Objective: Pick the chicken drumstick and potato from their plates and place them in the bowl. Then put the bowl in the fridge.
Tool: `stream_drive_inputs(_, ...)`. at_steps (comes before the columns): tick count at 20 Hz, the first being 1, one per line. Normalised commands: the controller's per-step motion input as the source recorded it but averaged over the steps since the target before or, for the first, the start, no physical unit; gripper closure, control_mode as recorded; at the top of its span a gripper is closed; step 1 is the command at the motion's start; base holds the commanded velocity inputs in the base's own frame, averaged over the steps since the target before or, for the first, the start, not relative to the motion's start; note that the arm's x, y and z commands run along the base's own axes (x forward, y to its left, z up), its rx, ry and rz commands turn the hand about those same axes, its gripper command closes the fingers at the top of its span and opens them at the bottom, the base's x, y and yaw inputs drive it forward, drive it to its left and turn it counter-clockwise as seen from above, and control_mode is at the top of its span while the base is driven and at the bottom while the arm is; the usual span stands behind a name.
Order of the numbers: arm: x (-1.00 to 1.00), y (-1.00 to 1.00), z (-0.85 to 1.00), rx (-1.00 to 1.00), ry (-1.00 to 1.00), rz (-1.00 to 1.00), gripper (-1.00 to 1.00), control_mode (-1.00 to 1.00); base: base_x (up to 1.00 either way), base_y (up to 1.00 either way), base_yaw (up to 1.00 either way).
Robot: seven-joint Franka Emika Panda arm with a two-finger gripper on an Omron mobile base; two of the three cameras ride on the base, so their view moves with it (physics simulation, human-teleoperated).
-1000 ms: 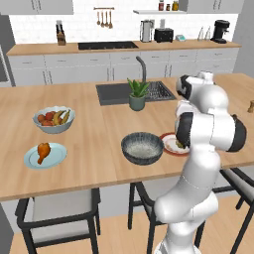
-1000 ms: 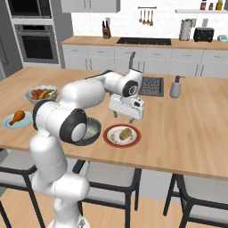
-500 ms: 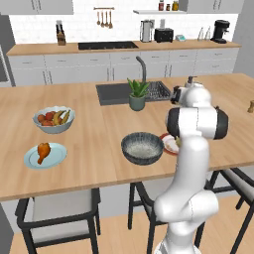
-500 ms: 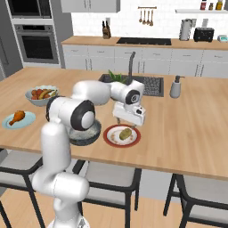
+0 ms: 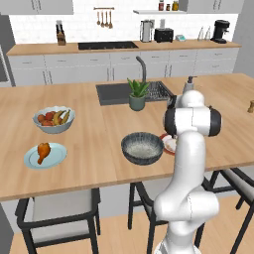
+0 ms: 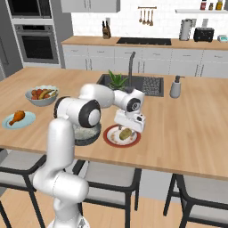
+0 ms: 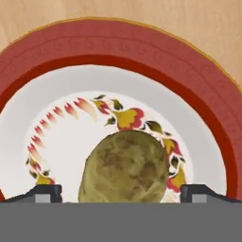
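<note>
The potato (image 7: 125, 170) lies on the white plate with a red rim (image 7: 118, 42). My gripper (image 7: 122, 194) hangs open just above it, one fingertip on each side and not touching. From the right base view the gripper (image 6: 127, 130) points down over the potato (image 6: 125, 133) and its plate (image 6: 111, 139). The dark grey bowl (image 5: 143, 147) stands right beside that plate, with nothing in it. Far left, the chicken drumstick (image 5: 43, 151) rests on the light blue plate (image 5: 57, 158). A grey sliver of the fridge (image 6: 3, 44) stands at the far left edge.
A pale fruit bowl (image 5: 53, 119) sits behind the blue plate. A potted plant (image 5: 136, 94) and the sink (image 5: 116, 93) lie behind the grey bowl, a soap dispenser (image 6: 176, 87) to the right. Stools stand under the counter's front edge.
The hand has come down and a little right over the red-rimmed plate, closer to the potato. Its jaws have stayed open. Nothing on the counter has moved.
</note>
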Motion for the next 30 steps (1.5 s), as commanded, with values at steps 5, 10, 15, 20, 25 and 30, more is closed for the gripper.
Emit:
stream_drive_inputs(5, 0.03, 0.04, -0.31, 0.0, 0.03, 0.0, -1.0, -1.0, 0.0, 0.0, 0.0)
stream_drive_inputs(10, 0.02, 0.01, -0.25, 0.0, 0.0, 0.0, 1.0, -1.0, 0.0, 0.0, 0.0)
stream_drive_inputs(15, -0.16, 0.01, 0.07, 0.0, -0.02, 0.0, 1.0, -1.0, 0.0, 0.0, 0.0)
stream_drive_inputs(20, -0.43, 0.37, 0.71, -0.07, -0.14, 0.03, 1.0, -1.0, 0.0, 0.0, 0.0)
stream_drive_inputs(25, -0.32, 0.74, 0.89, -0.04, -0.16, 0.03, 1.0, -1.0, 0.0, 0.0, 0.0)
stream_drive_inputs(30, -0.41, 0.99, 0.36, -0.01, -0.04, 0.02, 1.0, -1.0, 0.0, 0.0, 0.0)
